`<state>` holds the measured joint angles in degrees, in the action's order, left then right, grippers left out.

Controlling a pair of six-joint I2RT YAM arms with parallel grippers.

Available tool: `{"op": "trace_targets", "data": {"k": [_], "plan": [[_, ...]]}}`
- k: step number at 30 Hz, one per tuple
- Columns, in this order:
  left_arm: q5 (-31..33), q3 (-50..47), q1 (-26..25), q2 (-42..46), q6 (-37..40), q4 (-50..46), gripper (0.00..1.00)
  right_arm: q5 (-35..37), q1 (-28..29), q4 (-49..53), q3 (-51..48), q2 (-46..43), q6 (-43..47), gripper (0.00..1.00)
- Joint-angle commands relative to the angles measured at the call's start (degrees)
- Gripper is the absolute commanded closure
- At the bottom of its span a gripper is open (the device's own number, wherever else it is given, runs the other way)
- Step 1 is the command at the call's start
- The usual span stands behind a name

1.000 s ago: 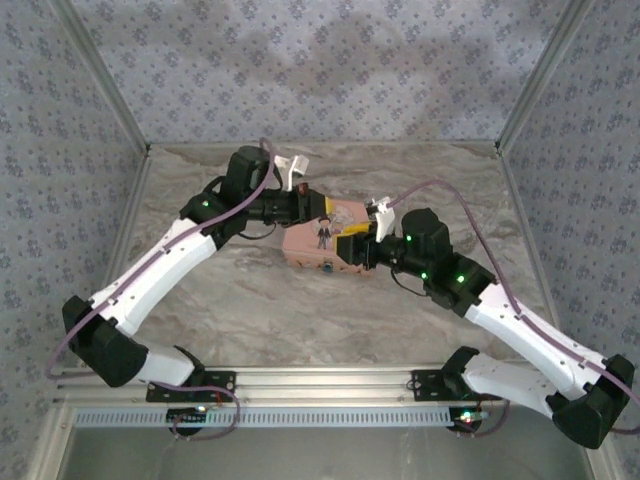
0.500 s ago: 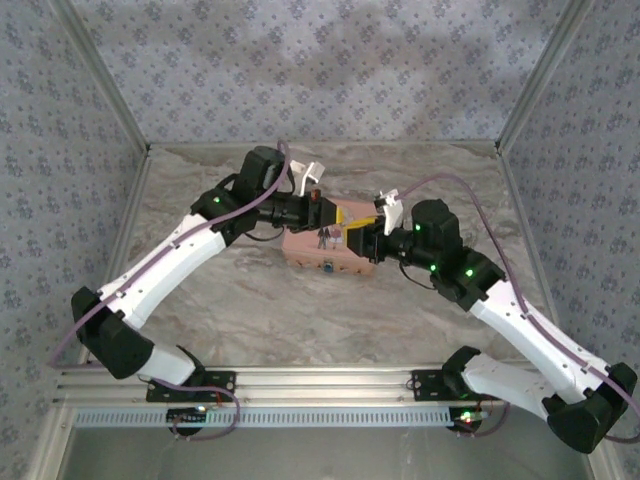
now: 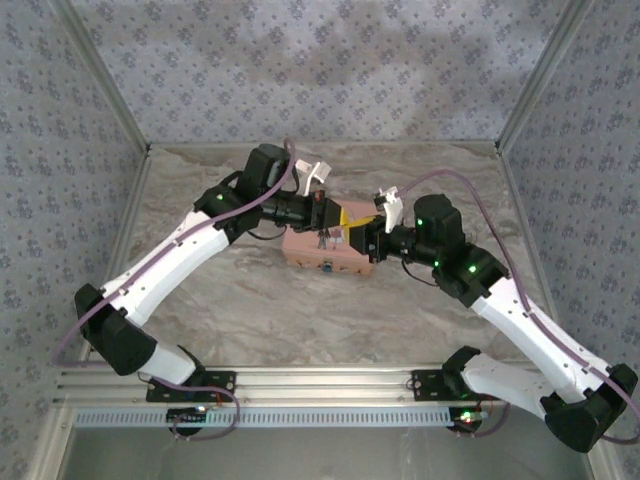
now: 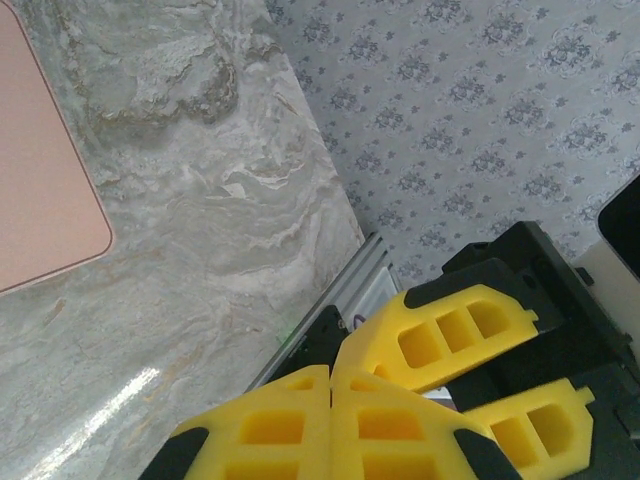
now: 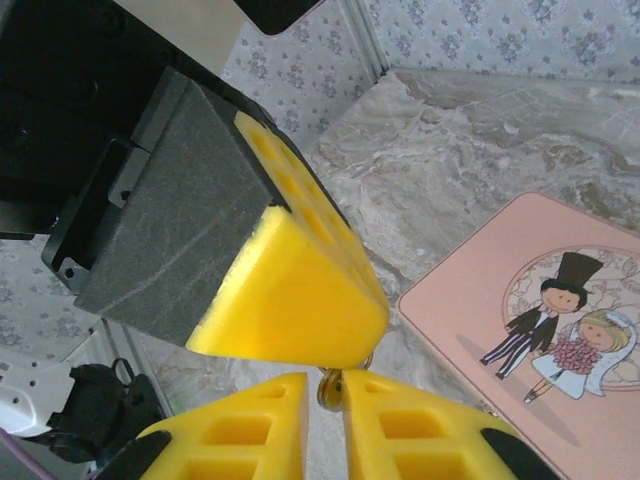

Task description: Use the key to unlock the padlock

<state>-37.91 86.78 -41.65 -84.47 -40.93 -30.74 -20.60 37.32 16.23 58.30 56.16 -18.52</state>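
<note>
Closing on small brassy piece (image 5: 328,387) with right gripper (image 5: 324,398), clenching left gripper (image 4: 330,392) pad to pad, contents hidden. Risk of drop onto pink tin (image 5: 465,300) from misaligned mid-air mating.

Pink tin (image 3: 308,252) lying flat at frame centre on grey marble table (image 3: 300,320). Cartoon couple (image 5: 565,335) on lid showing at lower right of right wrist view. Patterned wallpaper (image 3: 330,70) lining walls across top and both sides. Aluminium rail (image 3: 320,380) running along bottom.
</note>
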Motion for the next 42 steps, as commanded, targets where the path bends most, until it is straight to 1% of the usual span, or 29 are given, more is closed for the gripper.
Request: {"op": "trace_targets", "data": {"k": [1, 5, 10, 11, 12, 14, 16, 17, 19, 21, 22, 23, 25, 28, 29, 30, 31, 32, 33, 34, 35, 36, 38, 42], "plan": [[-2.92, 2.81, -1.42, -0.02, 1.82, -1.13, 1.00, -0.06, -0.47, 0.99, 2.51, 0.79, 1.00, 0.85], [-3.02, 2.95, -1.65, 0.08, 1.90, -1.00, 1.00, -0.39, -0.80, 0.91, 2.43, 0.71, 0.95, 0.99], [-3.22, 3.08, -1.73, 0.07, 1.99, -0.90, 1.00, -0.58, -1.03, 0.95, 2.25, 0.62, 0.95, 1.00], [-3.26, 3.21, -1.74, 0.08, 2.01, -0.75, 0.95, -0.76, -1.03, 0.78, 2.21, 0.62, 0.99, 1.00], [-3.24, 3.21, -1.73, 0.05, 2.00, -0.73, 0.87, -0.78, -1.08, 0.65, 2.21, 0.62, 0.99, 1.00], [-3.05, 3.24, -1.72, 0.22, 2.12, -0.42, 0.74, -0.89, -1.04, 0.02, 1.76, 0.44, 0.60, 1.00], [-1.54, 3.37, -1.68, 0.63, 2.45, -0.65, 0.55, -1.36, -1.14, -0.99, 0.99, 0.11, -0.24, 1.00], [-0.10, 3.26, -1.55, 1.02, 2.66, -0.69, 0.47, -1.54, -1.18, -1.77, 0.39, -0.16, -0.70, 1.00], [2.17, 2.34, -0.99, 2.54, 2.78, -0.01, 0.44, -1.49, -1.37, -2.93, -0.73, -1.00, -1.61, 1.00], [3.47, 0.34, -0.06, 4.61, 2.07, 2.26, 0.36, -1.16, -1.62, -4.11, -1.76, -1.90, -2.70, 1.00], [4.50, -1.41, 0.52, 6.14, 1.45, 4.01, 0.30, -1.15, -1.79, -5.07, -2.25, -2.41, -3.56, 1.00], [5.46, -3.55, 1.06, 7.78, 0.91, 6.02, 0.28, -0.99, -2.03, -6.31, -2.99, -3.01, -4.52, 1.00], [7.02, -7.93, 1.78, 11.18, 0.06, 10.13, 0.27, -0.70, -2.30, -9.04, -4.46, -4.30, -6.70, 1.00], [7.69, -15.50, 2.40, 16.35, -1.88, 17.87, 0.22, -0.25, -2.38, -14.43, -7.02, -6.27, -10.50, 1.00], [7.93, -17.74, 2.39, 17.84, -2.27, 19.99, 0.22, -0.11, -2.43, -16.34, -7.91, -6.90, -11.86, 1.00], [7.79, -19.49, 2.36, 19.00, -2.63, 21.94, 0.24, 0.09, -2.45, -18.19, -8.78, -7.44, -13.32, 1.00], [7.57, -21.61, 2.43, 20.15, -3.26, 24.39, 0.30, 0.28, -2.35, -20.29, -9.77, -8.00, -14.91, 1.00], [6.82, -23.80, 2.36, 21.08, -4.27, 27.62, 0.50, 0.47, -2.34, -22.30, -10.67, -8.48, -16.43, 1.00], [5.69, -25.57, 2.37, 21.69, -5.36, 30.75, 0.61, 0.69, -2.30, -23.99, -11.58, -8.89, -17.74, 1.00], [4.43, -27.59, 2.41, 22.27, -6.73, 34.86, 0.62, 0.69, -2.25, -26.11, -12.55, -9.20, -19.90, 1.00], [3.44, -29.29, 2.28, 22.64, -8.17, 38.77, 0.61, 0.54, -2.17, -28.24, -13.31, -9.47, -21.46, 1.00], [2.84, -30.24, 2.29, 22.92, -8.97, 41.02, 0.54, 0.28, -2.06, -29.83, -13.85, -9.53, -22.78, 1.00], [1.89, -31.05, 1.91, 23.33, -9.13, 43.81, 0.46, 0.30, -1.51, -32.11, -14.42, -9.86, -24.58, 1.00], [0.58, -30.48, 1.15, 23.23, -8.73, 45.78, 0.41, 1.16, 0.18, -31.50, -13.85, -10.28, -23.79, 1.00]]}}
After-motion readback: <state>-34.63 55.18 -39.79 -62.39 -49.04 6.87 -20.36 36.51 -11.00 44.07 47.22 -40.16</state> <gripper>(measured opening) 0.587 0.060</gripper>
